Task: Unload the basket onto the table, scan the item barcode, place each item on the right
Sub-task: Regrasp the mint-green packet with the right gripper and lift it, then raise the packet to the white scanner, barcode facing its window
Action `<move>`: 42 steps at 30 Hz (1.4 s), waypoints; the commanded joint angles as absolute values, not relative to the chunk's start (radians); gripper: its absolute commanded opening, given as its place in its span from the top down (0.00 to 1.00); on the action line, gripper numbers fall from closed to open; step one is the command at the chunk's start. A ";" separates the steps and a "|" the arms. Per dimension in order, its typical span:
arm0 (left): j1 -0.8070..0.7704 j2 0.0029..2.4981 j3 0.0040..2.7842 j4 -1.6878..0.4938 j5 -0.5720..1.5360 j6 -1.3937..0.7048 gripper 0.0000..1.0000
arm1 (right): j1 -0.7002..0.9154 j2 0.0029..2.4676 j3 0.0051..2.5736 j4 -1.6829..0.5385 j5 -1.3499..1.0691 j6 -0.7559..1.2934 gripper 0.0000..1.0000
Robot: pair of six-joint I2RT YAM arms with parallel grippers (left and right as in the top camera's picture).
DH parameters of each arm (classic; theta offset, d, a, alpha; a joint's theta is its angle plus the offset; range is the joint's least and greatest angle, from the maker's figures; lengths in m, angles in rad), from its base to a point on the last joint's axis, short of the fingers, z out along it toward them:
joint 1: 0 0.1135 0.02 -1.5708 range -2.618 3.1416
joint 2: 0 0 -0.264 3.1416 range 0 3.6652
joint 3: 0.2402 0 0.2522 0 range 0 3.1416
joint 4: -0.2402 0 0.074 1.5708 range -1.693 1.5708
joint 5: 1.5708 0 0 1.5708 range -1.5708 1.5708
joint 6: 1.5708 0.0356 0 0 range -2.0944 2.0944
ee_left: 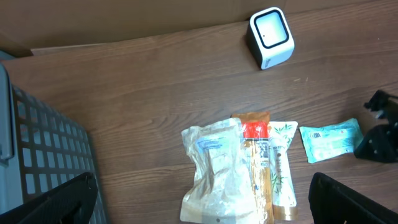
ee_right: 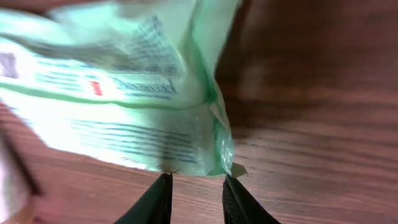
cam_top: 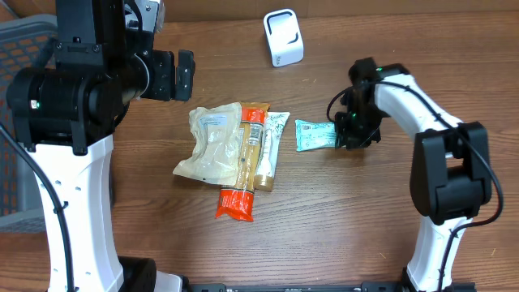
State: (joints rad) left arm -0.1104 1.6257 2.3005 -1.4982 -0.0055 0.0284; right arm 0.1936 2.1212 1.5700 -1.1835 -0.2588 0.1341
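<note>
**Left to right.** Left fingers [cam_top: 186, 71] – spread fully, holding nothing – hang well left of the white scanner [cam_top: 283, 37]. A heap of packets [cam_top: 231, 154] lies on the wooden surface [cam_top: 324, 235], left of the scanner and robotward. The teal packet [cam_top: 315, 135] lies robotward of the scanner, slightly right. Right fingers [ee_right: 163, 193] – narrowly parted, nothing between them – have their tips at the packet's edge.

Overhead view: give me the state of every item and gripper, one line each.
scanner: upright, apart from the items.
teal packet: lying apart from the other items, at the right gripper's tips.
cream bag: lying crumpled.
orange packet: lying against the cream bag.
white-green tube: lying beside the orange packet.
left gripper: open, empty.
right gripper: narrowly open, tips at the teal packet's edge.
</note>
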 commanded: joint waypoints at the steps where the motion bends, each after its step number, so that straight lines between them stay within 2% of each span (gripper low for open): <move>1: -0.112 1.632 2.303 -1.499 -0.014 0.022 0.00 | 0.143 2.027 1.621 -1.181 -0.390 0.051 0.58; 2: -0.112 1.632 2.303 -1.499 -0.014 0.022 0.01 | 0.112 2.014 1.621 -1.178 -0.406 0.046 0.44; 3: -0.112 1.632 2.303 -1.499 -0.014 0.022 0.00 | 0.093 2.014 1.621 -1.177 -0.407 0.046 0.39; 7: -0.112 1.632 2.303 -1.499 -0.014 0.022 0.00 | 0.036 2.025 1.595 -1.129 -0.475 -0.067 0.25; 12: -0.112 1.632 2.303 -1.499 -0.014 0.022 0.00 | 0.020 2.045 1.526 -1.028 -0.619 -0.133 0.24; 20: -0.112 1.632 2.303 -1.499 -0.014 0.022 0.01 | 0.052 2.093 1.451 -0.940 -0.656 -0.139 0.25; 26: -0.111 1.632 2.303 -1.499 -0.014 0.022 0.00 | 0.110 2.116 1.371 -0.804 -0.672 -0.049 0.34; 29: -0.112 1.632 2.303 -1.499 -0.014 0.022 0.00 | 0.144 2.135 1.348 -0.751 -0.666 0.025 0.44; 33: -0.112 1.632 2.303 -1.499 -0.014 0.022 0.01 | 0.165 2.165 1.346 -0.737 -0.623 0.106 0.86; 34: -0.112 1.632 2.303 -1.499 -0.014 0.022 0.01 | 0.164 2.166 1.346 -0.736 -0.624 0.110 0.93; 37: -0.112 1.632 2.303 -1.499 -0.014 0.022 0.01 | 0.160 2.166 1.348 -0.730 -0.632 0.128 0.96; 42: -0.112 1.632 2.303 -1.499 -0.014 0.022 0.00 | 0.140 2.164 1.357 -0.734 -0.716 0.121 0.96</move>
State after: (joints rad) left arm -0.1104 1.6257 2.3005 -1.4979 -0.0051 0.0284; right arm 0.1562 2.1330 1.3659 -0.7334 -0.7052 0.1059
